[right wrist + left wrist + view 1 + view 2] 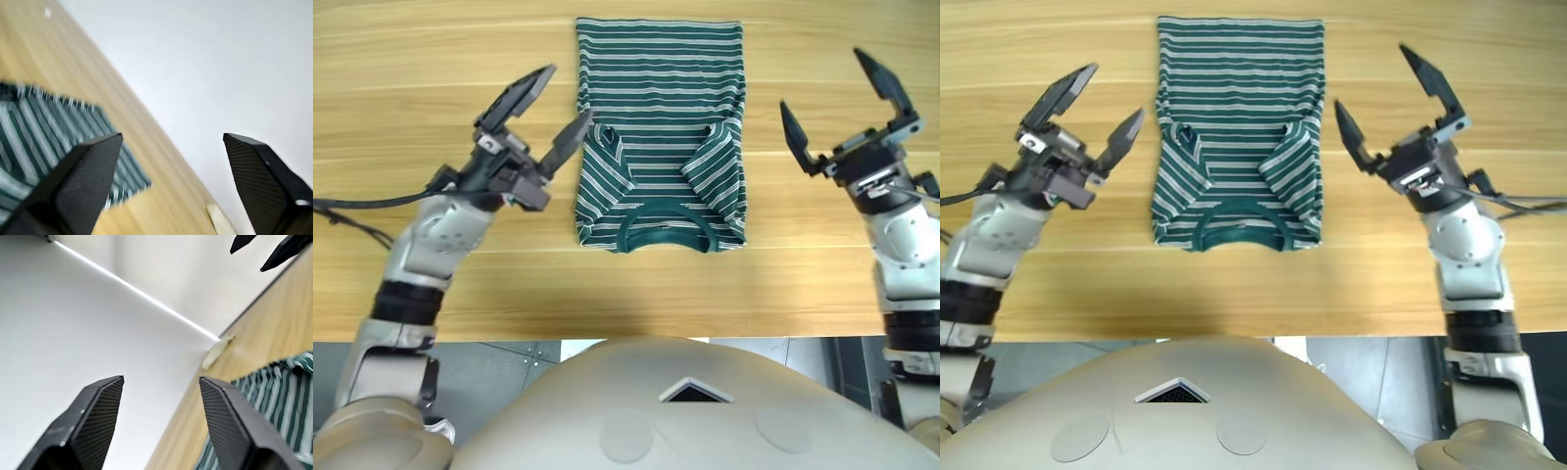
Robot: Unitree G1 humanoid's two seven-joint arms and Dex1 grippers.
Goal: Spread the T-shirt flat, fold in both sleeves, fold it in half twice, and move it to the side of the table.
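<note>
T-shirt (pixel 658 127), striped in dark green and white, lies flat on the wooden table (pixel 411 88), roughly midway between the two arms. Its collar faces the robot and its hem lies on the far side. Both sleeves are folded inward over the chest, so the shirt forms a tall rectangle.

The left gripper (pixel 568 95) is on the shirt's left with its two fingers spread wide and nothing between them. Its inner fingertip comes just beside the shirt's left edge, level with the folded sleeve; it is held well above the table and does not touch the cloth.

The right gripper (pixel 820 78) is on the shirt's right, also spread wide and empty. It stands clearly apart from the cloth, with bare table between its inner finger and the shirt's right edge.
</note>
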